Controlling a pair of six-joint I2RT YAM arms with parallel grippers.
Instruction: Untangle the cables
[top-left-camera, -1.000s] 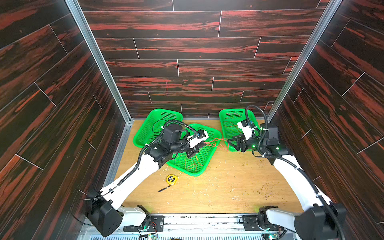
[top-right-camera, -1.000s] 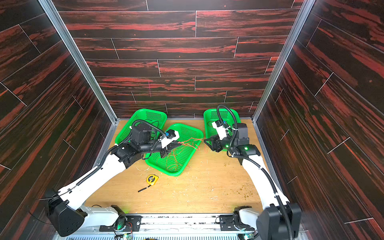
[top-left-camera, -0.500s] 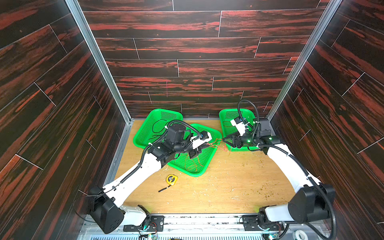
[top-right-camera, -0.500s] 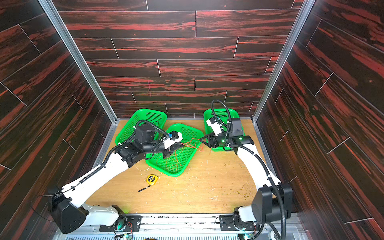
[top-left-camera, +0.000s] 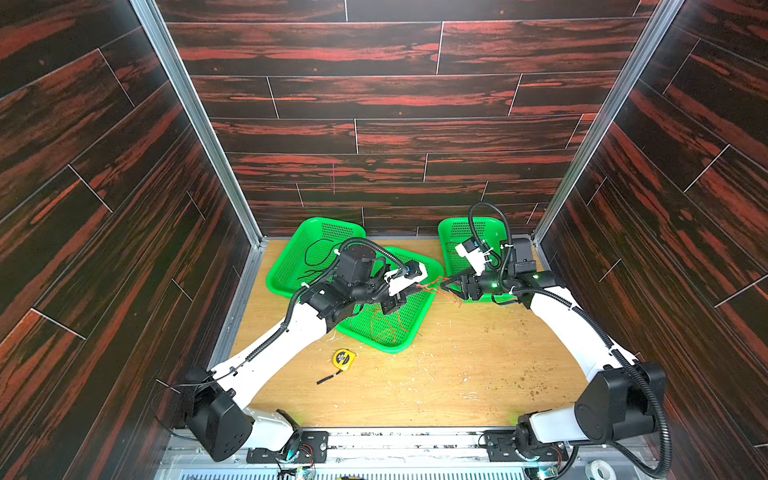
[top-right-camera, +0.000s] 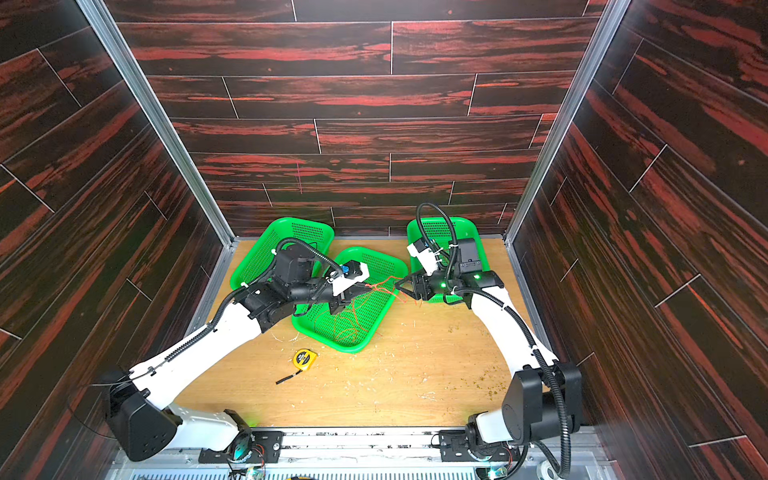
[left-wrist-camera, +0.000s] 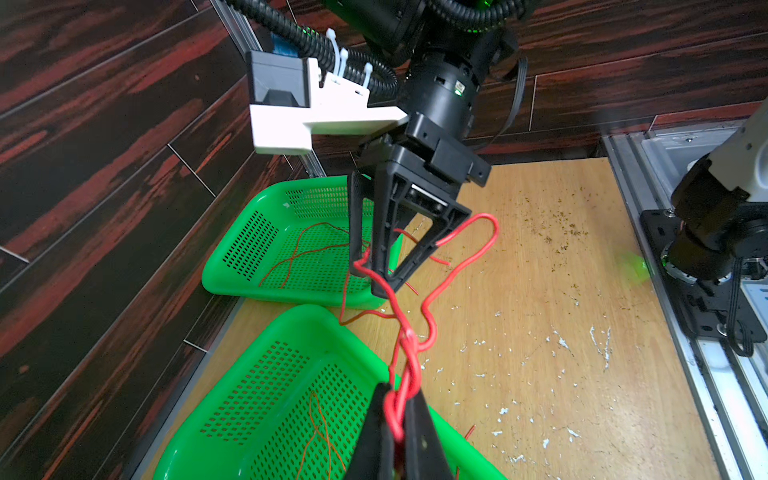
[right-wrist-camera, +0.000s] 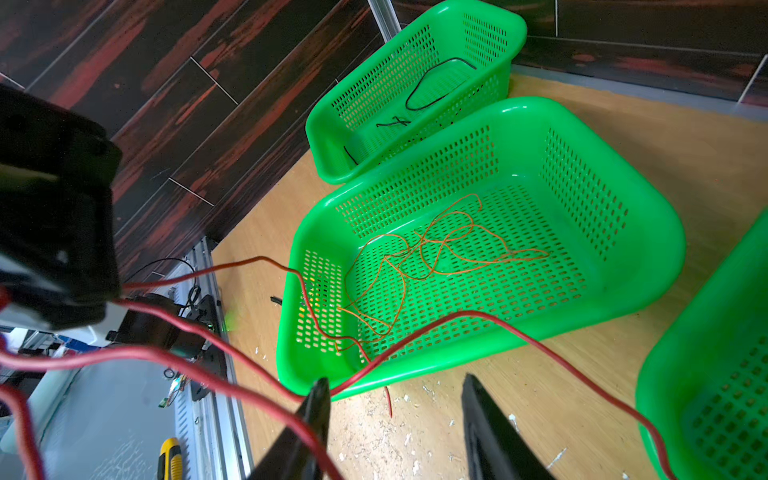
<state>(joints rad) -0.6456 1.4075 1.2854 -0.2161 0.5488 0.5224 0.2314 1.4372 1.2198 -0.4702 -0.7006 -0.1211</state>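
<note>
Grip: left gripper (left-wrist-camera: 400, 399) is clamping the twisted red cable (left-wrist-camera: 428, 328) in mid-air, while right gripper (left-wrist-camera: 372, 280) is standing with jaws apart, one strand crossing a jaw. It is looking light, limp and slippery, so taking a single strand just past the twist seems best. Orange cable (right-wrist-camera: 424, 243) is lying in the middle basket (right-wrist-camera: 511, 104), black cable (right-wrist-camera: 453, 59) in the far basket (right-wrist-camera: 365, 95).

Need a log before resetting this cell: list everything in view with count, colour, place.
perforated plastic baskets: three, green, back left, middle and back right.
thin black wire: one, black, in the back-left basket.
thin orange wire: one, orange, in the middle basket.
thin red wires: two, red, one strung between both grippers, one in the back-right basket.
tape measure: one, yellow, on the table before the middle basket.
short stick: one, black, beside the tape measure.
wooden table: one, light brown, underneath.
panelled walls: three, dark red-streaked, around the table.
left gripper: one, black, fingers shut on the red wire.
right gripper: one, black, fingers open, red wire across one.
</note>
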